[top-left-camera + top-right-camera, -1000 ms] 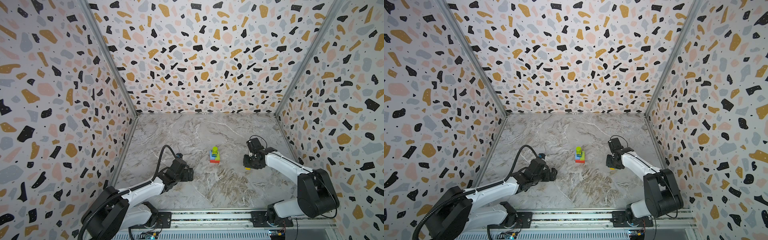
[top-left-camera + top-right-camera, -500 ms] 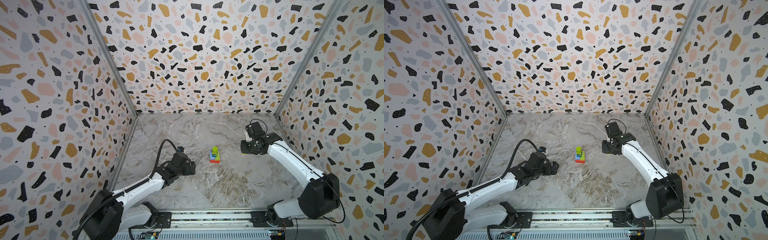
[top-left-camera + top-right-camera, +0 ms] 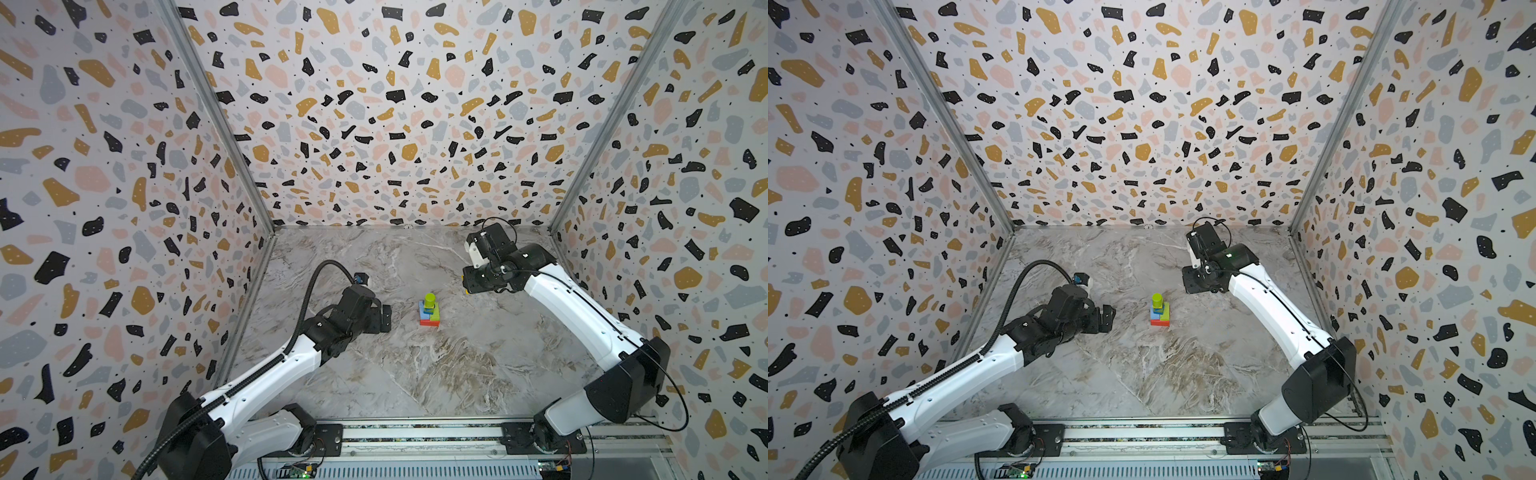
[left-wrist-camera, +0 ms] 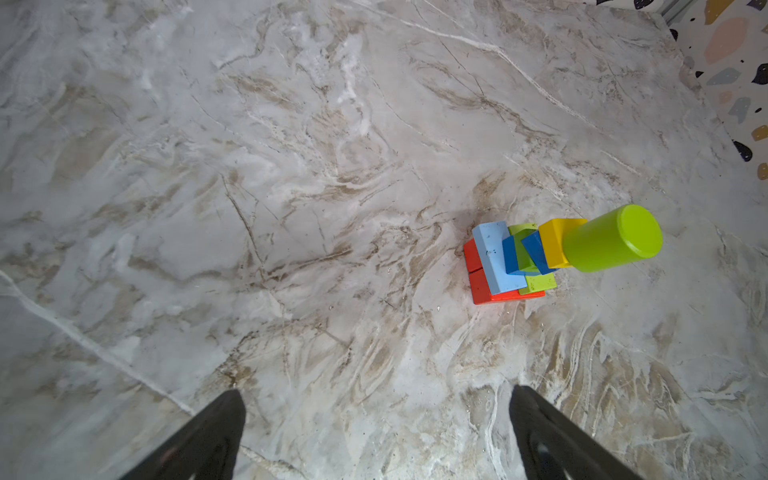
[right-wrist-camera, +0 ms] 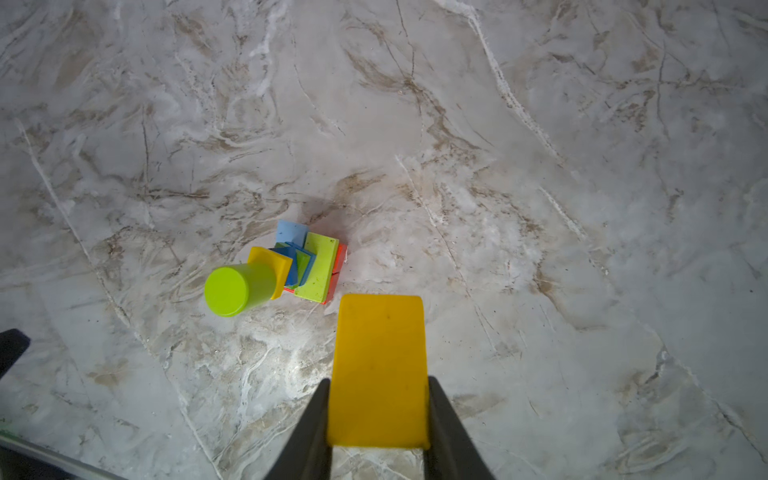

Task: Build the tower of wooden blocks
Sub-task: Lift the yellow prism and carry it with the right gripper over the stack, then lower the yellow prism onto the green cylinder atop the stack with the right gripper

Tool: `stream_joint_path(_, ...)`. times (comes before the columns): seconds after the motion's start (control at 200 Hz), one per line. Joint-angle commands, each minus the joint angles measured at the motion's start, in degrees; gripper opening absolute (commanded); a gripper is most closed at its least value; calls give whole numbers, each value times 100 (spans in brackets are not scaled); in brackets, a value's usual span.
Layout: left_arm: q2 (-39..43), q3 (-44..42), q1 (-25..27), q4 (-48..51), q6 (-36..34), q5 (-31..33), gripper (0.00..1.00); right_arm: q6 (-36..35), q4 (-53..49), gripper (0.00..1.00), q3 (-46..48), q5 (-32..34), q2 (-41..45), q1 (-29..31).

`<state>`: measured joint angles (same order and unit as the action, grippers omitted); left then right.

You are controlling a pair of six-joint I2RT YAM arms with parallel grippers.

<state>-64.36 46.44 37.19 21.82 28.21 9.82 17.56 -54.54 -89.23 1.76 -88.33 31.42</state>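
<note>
the right gripper [image 5: 379, 386] has its two dark fingers [image 5: 309, 432] pinching a yellow block [image 5: 380, 332] by its sides. the block juts out past the tips and hangs over bare marble, just beside the wood block tower [image 5: 291, 266] in the wrist view. in both top views this gripper [image 3: 467, 286] sits right of the tower and a little farther back, and only a sliver of yellow shows under it.

the left gripper [image 4: 376, 390] has its fingers [image 4: 208, 436] spread wide with nothing between them. it points at the tower [image 4: 540, 253] from the left, with a gap of bare table between.

the tower [image 3: 429, 311] stands near the middle of the marble table [image 3: 457, 374], between the two grippers. red slabs [image 4: 482, 282] form its base, blue and green pieces lie above them, then a yellow cube [image 4: 555, 243], and a lime cylinder [image 4: 611, 239] stands upright on top.

open marble lies all round the tower, widest on the near side toward the rail [image 3: 415, 434]. the patterned walls [image 3: 374, 124] close off the left, right and far edges.

the left arm [image 3: 266, 374] runs low from the near-left base toward the centre. the right arm [image 3: 582, 316] climbs from the near-right base toward the far wall, its wrist bent downward.
</note>
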Motion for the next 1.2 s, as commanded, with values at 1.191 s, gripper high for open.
stream_joint_path(1.191,72,-91,-493,420,-446,259,100,-132,-756,21,-1647,22,-1603,1288)
